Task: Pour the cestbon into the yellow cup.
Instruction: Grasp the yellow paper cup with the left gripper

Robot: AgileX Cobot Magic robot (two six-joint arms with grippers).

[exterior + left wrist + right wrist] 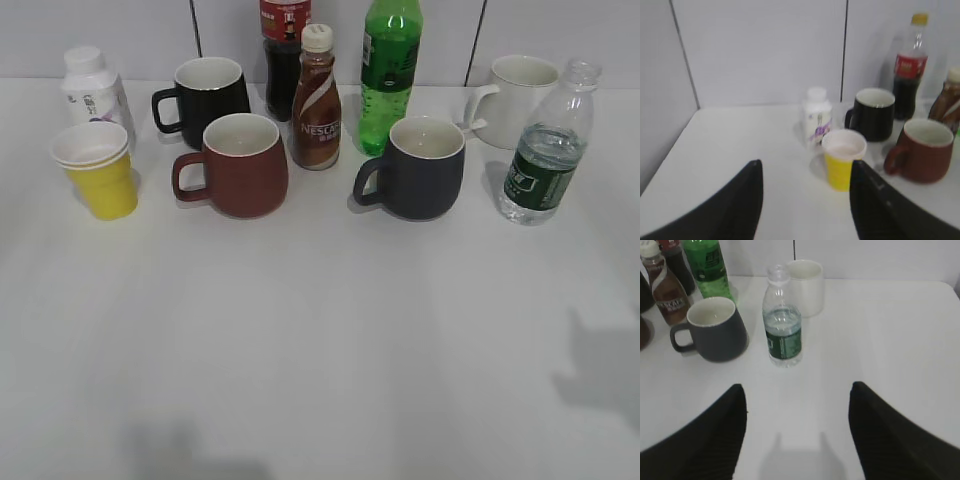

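Observation:
The cestbon (545, 150), a clear uncapped bottle with a dark green label, stands upright at the table's right; it also shows in the right wrist view (783, 320). The yellow cup (98, 170) with a white rim stands upright at the left; it also shows in the left wrist view (843, 159). My left gripper (805, 170) is open and empty, short of the cup. My right gripper (797, 392) is open and empty, short of the bottle. Neither gripper shows in the exterior view.
Between them stand a maroon mug (238, 165), a black mug (207, 95), a dark blue mug (420, 168), a white mug (518, 98), a Nescafe bottle (316, 100), a green soda bottle (388, 70), a cola bottle (284, 50) and a white bottle (92, 90).

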